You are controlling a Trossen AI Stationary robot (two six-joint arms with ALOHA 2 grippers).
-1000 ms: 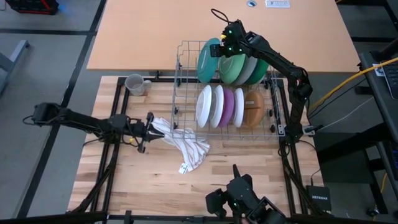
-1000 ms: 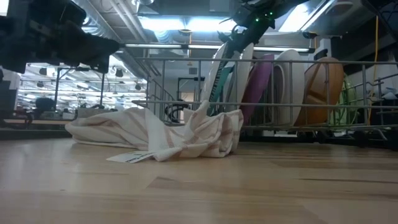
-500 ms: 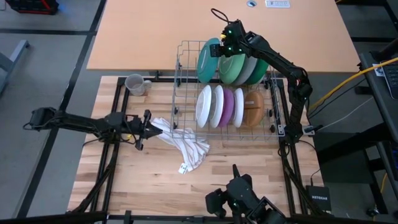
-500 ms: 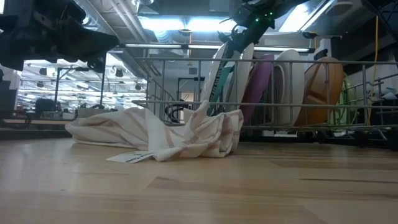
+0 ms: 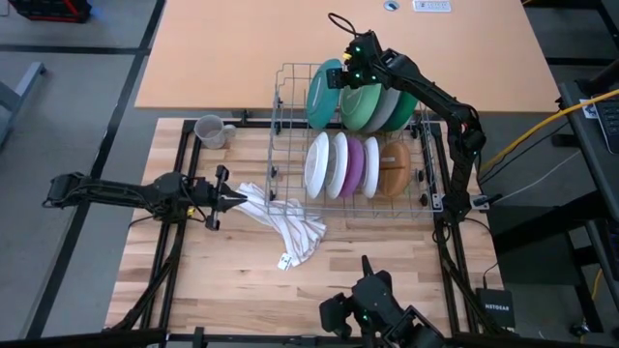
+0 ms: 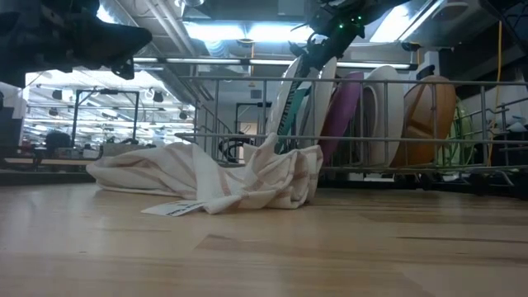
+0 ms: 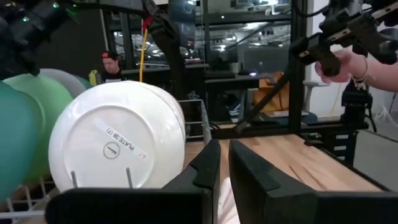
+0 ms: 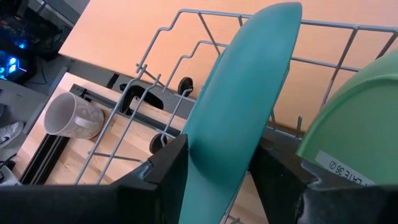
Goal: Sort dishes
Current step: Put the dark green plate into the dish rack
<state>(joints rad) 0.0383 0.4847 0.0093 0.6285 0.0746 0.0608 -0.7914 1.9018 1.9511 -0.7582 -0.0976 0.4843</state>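
One camera looks straight down on the desk (image 5: pixel 222 290). Another sits at desk height, facing across. Both show the rack (image 5: pixel 353 145) and cloth (image 6: pixel 214 177). Wrist cameras sit close to the plates.

Wooden table (image 5: pixel 242 271), wire rack (image 5: pixel 290 145), striped cloth (image 5: pixel 290 224), grey mug (image 5: pixel 211 130)

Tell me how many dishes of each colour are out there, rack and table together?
Teal plate: 1, in the rack, gripped by the right gripper
Green: 2
Grey plate: 1
White: 3
Purple: 1
Brown bowl: 1
Grey mug: 1, on the table
Total: 10
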